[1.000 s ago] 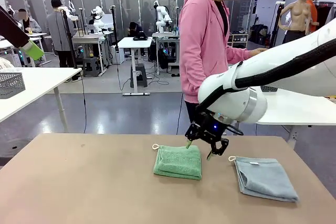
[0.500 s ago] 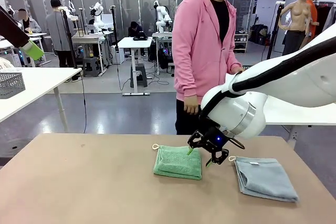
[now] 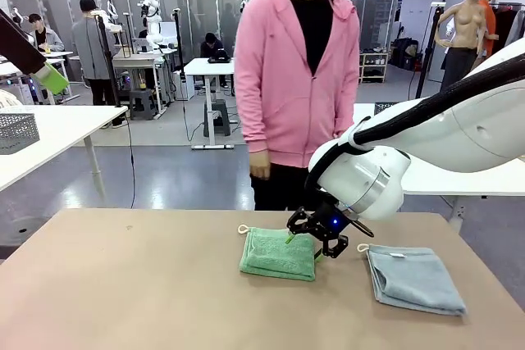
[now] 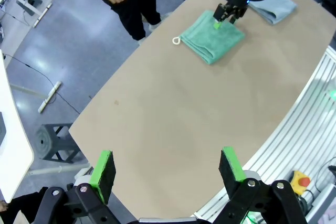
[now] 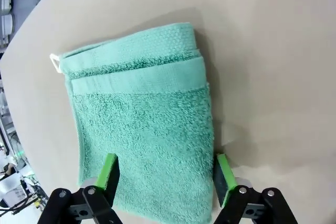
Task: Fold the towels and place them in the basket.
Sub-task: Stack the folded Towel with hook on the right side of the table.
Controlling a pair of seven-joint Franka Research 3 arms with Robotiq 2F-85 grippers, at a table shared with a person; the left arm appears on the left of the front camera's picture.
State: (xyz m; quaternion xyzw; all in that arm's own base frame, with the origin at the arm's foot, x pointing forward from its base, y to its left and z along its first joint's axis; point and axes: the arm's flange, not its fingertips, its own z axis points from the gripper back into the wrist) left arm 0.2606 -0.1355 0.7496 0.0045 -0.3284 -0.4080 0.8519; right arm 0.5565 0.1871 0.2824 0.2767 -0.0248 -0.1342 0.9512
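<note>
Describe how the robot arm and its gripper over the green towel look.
The right arm is glossy white with rounded joints, and a black cable runs along it. Its right gripper is black with bright green pads on two fingers, and a small blue light glows at the wrist.

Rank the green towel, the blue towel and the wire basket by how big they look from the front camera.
1. Blue towel: it looks biggest.
2. Green towel: it looks smaller than the blue one.
3. Wire basket: smallest, though it sits farther off on a side table, so its true size is unsure.

Folded towel (image 3: 278, 253) left of second towel (image 3: 414, 279)
</note>
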